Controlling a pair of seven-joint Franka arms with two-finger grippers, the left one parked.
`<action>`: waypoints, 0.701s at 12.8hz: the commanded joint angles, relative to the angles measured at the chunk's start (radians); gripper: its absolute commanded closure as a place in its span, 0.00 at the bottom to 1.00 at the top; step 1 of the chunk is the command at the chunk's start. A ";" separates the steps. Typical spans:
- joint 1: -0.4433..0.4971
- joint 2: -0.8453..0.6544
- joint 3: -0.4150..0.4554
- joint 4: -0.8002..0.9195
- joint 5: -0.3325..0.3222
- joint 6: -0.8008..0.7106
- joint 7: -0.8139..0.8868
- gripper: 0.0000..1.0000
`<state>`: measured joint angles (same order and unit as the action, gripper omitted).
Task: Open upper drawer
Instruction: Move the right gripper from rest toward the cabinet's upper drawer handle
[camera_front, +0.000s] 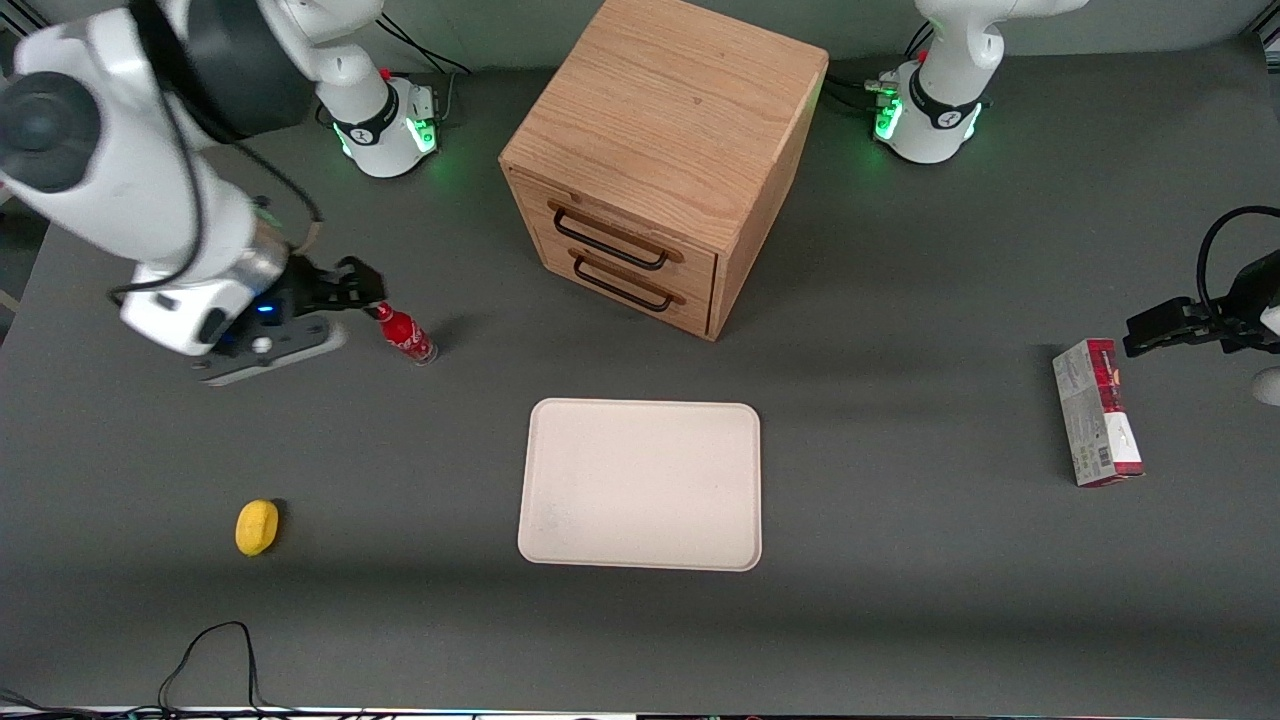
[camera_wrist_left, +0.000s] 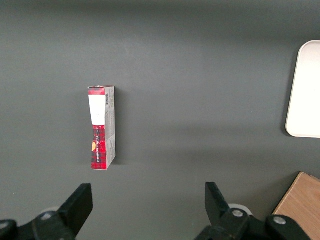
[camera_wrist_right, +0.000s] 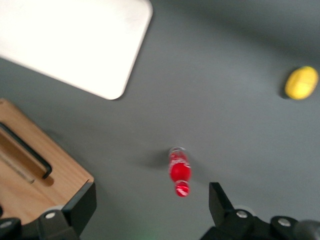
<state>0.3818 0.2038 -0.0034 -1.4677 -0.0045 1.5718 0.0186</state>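
Note:
The wooden cabinet (camera_front: 665, 120) stands at the back middle of the table, its two drawers facing the front camera at an angle. The upper drawer (camera_front: 640, 228) is shut, with its black wire handle (camera_front: 608, 240) flat against the front. The lower drawer (camera_front: 650, 275) is shut too. My right gripper (camera_front: 358, 285) hangs high over the table toward the working arm's end, well apart from the cabinet, and it is open and empty. In the right wrist view the gripper (camera_wrist_right: 152, 192) is wide open above bare table, with a corner of the cabinet (camera_wrist_right: 55, 170) beside one finger.
A small red bottle (camera_front: 405, 335) stands below my gripper and also shows in the right wrist view (camera_wrist_right: 179, 172). A cream tray (camera_front: 640, 485) lies nearer the front camera than the cabinet. A yellow lemon (camera_front: 257, 526) sits near the front. A red-and-grey box (camera_front: 1095, 412) lies toward the parked arm's end.

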 joint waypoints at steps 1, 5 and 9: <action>0.107 0.063 -0.009 0.047 0.017 -0.003 -0.014 0.00; 0.236 0.100 -0.004 0.061 0.018 0.011 -0.014 0.00; 0.308 0.109 0.000 0.055 0.040 0.062 -0.115 0.00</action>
<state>0.6721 0.2970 0.0031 -1.4378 0.0036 1.6124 -0.0080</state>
